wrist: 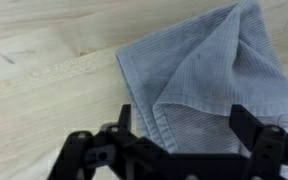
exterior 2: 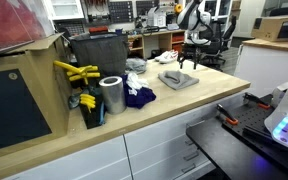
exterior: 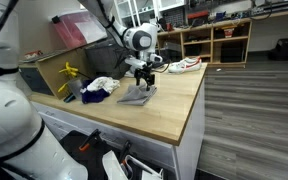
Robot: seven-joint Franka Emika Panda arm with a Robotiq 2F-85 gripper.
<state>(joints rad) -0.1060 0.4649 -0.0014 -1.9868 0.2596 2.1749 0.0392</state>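
One long wooden workbench carried everything. Biggest on it was a cardboard box at the end away from me. Near it a silver can stood upright, with some yellow tools just beside. A dark blue rag lay bunched next to the can, and a white rag lay against it. A white-and-red shoe sat near the bench's back corner, apart from the rest. None of these lay between me and the grey cloth. It rested folded and flat on the bare wood, well apart from the can.

My arm hung over the bench, wrist bent so that my claw pointed steeply down just above the cloth's near edge. My fingers stood wide apart and gripped nothing, with a corner of the cloth below the gap. The tips did not touch the fabric.
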